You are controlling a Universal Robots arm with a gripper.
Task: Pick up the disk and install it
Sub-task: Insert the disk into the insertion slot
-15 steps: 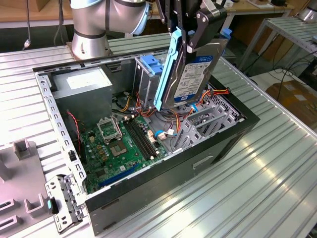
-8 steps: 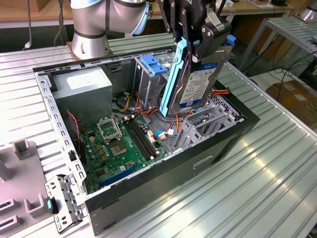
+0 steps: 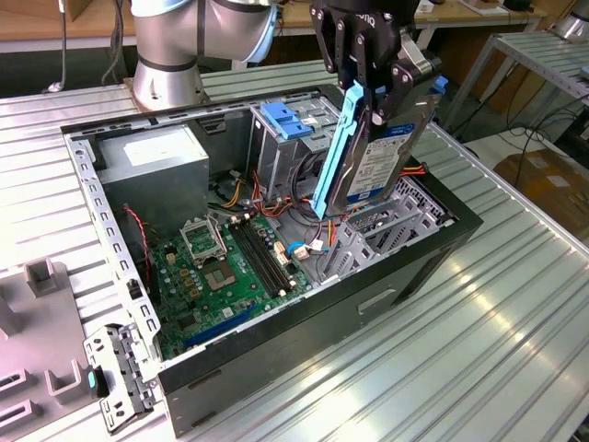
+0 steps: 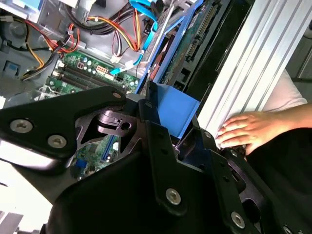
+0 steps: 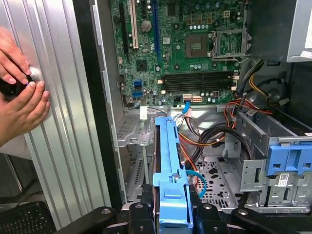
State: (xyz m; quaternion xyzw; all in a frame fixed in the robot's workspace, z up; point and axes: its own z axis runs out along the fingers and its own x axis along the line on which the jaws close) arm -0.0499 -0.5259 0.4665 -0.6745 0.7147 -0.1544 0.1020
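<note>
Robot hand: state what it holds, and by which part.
The hand holds the disk by its upper end, clamped across its flat faces.

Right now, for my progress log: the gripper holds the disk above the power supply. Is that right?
Not quite. The gripper holds the disk above the perforated bay, well away from the power supply toward the exterior view's right, as the exterior view shows.
</note>
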